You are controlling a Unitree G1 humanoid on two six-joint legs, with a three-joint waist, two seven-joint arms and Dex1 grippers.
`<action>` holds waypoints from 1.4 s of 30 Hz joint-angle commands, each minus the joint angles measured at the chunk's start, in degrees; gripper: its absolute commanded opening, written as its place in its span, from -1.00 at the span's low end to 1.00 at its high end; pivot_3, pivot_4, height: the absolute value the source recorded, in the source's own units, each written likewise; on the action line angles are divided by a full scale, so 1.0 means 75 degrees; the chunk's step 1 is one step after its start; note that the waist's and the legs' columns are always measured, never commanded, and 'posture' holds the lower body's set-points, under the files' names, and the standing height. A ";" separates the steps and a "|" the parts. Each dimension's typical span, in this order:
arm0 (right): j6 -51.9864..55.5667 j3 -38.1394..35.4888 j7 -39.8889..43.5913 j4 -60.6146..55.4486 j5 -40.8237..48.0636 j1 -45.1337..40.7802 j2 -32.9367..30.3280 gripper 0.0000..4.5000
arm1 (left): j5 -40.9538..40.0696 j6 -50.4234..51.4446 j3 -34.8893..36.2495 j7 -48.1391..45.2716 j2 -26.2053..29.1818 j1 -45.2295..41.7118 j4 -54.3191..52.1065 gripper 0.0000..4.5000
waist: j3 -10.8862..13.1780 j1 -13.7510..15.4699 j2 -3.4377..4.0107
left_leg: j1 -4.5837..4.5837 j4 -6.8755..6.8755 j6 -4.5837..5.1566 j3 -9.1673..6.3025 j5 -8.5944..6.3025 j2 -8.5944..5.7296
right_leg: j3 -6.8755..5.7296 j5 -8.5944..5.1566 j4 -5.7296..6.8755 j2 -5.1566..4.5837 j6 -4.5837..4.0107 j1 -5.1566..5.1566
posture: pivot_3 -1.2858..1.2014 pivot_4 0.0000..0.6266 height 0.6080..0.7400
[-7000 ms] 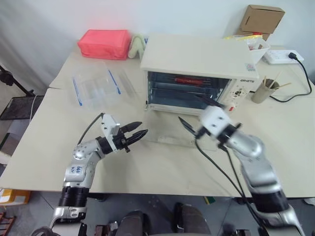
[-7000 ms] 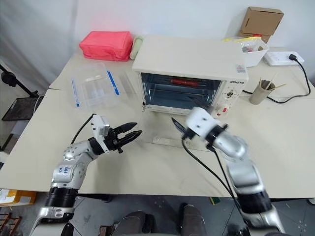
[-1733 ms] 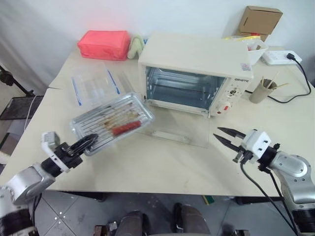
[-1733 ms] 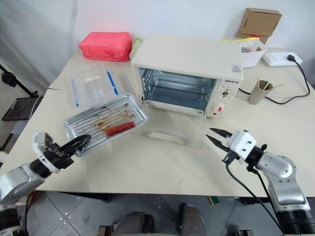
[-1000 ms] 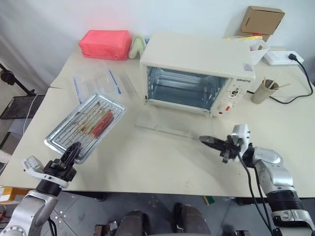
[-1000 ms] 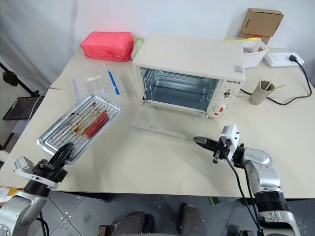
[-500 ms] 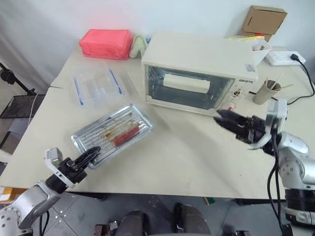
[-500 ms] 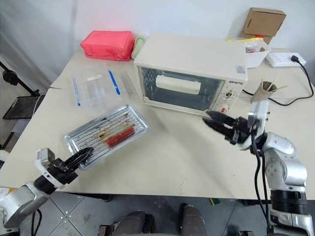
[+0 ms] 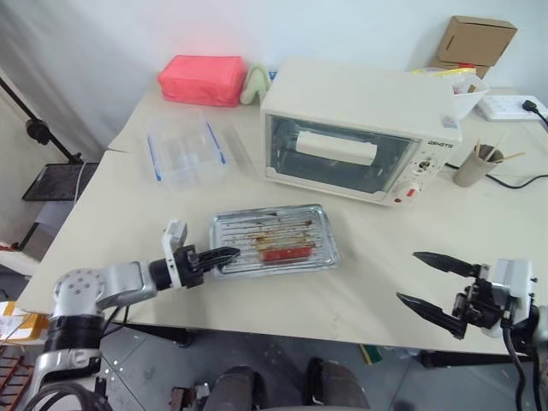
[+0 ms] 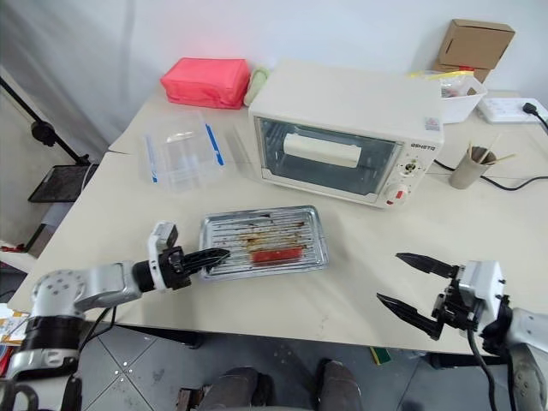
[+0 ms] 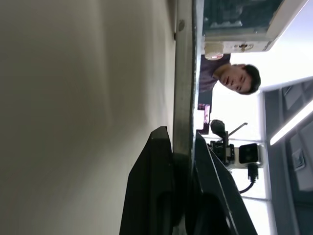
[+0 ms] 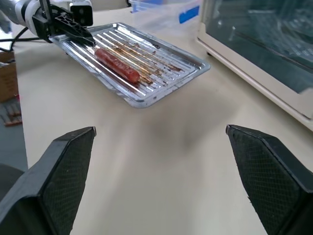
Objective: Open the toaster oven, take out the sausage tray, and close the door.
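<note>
sausage tray [image 9: 274, 241] in left gripper [image 9: 224, 254], door [image 9: 341, 155] closed

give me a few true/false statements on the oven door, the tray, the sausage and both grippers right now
1. The door of the toaster oven is shut. True.
2. The sausage tray sits inside the oven. False: it is out over the table, in front of the oven.
3. The left gripper is shut on the tray's edge. True.
4. The right gripper holds the door handle. False: its fingers are spread wide and hold nothing, near the table's front edge.
5. Two sausages lie on the tray. False: one red sausage lies there.
</note>
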 commanded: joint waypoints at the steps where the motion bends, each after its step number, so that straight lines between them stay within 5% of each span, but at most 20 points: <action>1: -0.0168 -0.0585 -0.0043 -0.0490 0.0142 0.0723 0.0093 0.99 | 0.1517 -0.0052 -0.0934 -0.0908 -0.0814 -0.0890 0.0662 -1.00 | -0.0008 0.0137 0.0013 | -0.0002 0.0000 0.0000 -0.0005 0.0000 -0.0014 | 0.0002 0.0003 -0.0001 -0.0016 0.0005 0.0004 | 0.03 -0.52 1.00; 11: -0.0206 -0.0914 -0.0314 -0.0705 0.0170 0.1610 0.0296 0.99 | 0.4320 -0.0172 -0.1507 -0.2376 -0.2114 -0.2506 0.2462 -1.00 | -0.0026 0.0252 0.0041 | -0.0010 -0.0002 0.0019 -0.0009 -0.0010 -0.0092 | 0.0011 0.0053 -0.0062 -0.0096 0.0095 0.0027 | 0.03 -0.52 1.00; 19: -0.0123 -0.0630 -0.0521 -0.0765 0.0142 0.1365 0.0280 1.00 | 0.5019 0.0259 -0.1028 -0.2948 -0.1863 -0.2417 0.1808 0.03 | -0.0020 0.0078 0.0031 | -0.0017 -0.0020 0.0024 -0.0011 -0.0014 -0.0089 | 0.0008 0.0058 -0.0060 -0.0129 0.0105 0.0021 | 0.03 -0.52 1.00; 25: -0.0061 -0.0394 -0.0489 -0.0635 0.0122 0.1045 0.0201 1.00 | 0.5001 0.0272 -0.0627 -0.3556 -0.0750 -0.1427 -0.0303 0.77 | -0.0007 -0.0233 0.0010 | -0.0014 -0.0037 0.0026 -0.0010 -0.0011 -0.0058 | 0.0008 0.0058 -0.0059 -0.0083 0.0105 0.0016 | 0.03 -0.52 1.00; 27: -0.0022 -0.0338 -0.0439 -0.0563 0.0151 0.0914 0.0135 1.00 | 0.5270 -0.0818 -0.0360 -0.4153 -0.0101 -0.0624 -0.1235 0.98 | -0.0007 -0.0367 0.0010 | -0.0010 -0.0039 0.0026 -0.0006 -0.0011 -0.0033 | 0.0013 0.0050 -0.0057 -0.0044 0.0091 0.0016 | 0.03 -0.52 1.00; 32: 0.0112 -0.0271 -0.0305 -0.0406 0.0202 0.0585 -0.0032 1.00 | 0.7022 -0.4583 -0.0381 -0.5372 0.1062 0.1059 -0.2296 0.98 | 0.0000 -0.0497 0.0001 | 0.0010 -0.0047 -0.0008 0.0005 -0.0006 0.0024 | 0.0015 0.0009 -0.0057 -0.0016 0.0017 0.0003 | 0.03 -0.52 1.00; 38: 0.0314 -0.0051 -0.0089 -0.0367 0.0277 0.0085 -0.0251 1.00 | 0.8608 -0.9167 0.0156 -0.6128 0.1197 0.2238 -0.2600 0.98 | 0.0005 -0.0386 -0.0001 | 0.0024 -0.0103 -0.0039 0.0009 -0.0007 0.0043 | 0.0017 -0.0015 -0.0048 -0.0025 -0.0028 -0.0029 | 0.03 -0.52 1.00; 42: 0.0205 0.0206 0.0334 -0.0419 0.0190 -0.0388 -0.0536 1.00 | 0.8794 -1.0602 0.0417 -0.6878 0.1438 0.2593 -0.2636 0.98 | 0.0005 -0.0293 -0.0001 | -0.0026 -0.0103 -0.0024 0.0018 -0.0006 0.0043 | 0.0015 -0.0015 -0.0039 -0.0032 -0.0028 -0.0090 | 0.03 -0.52 1.00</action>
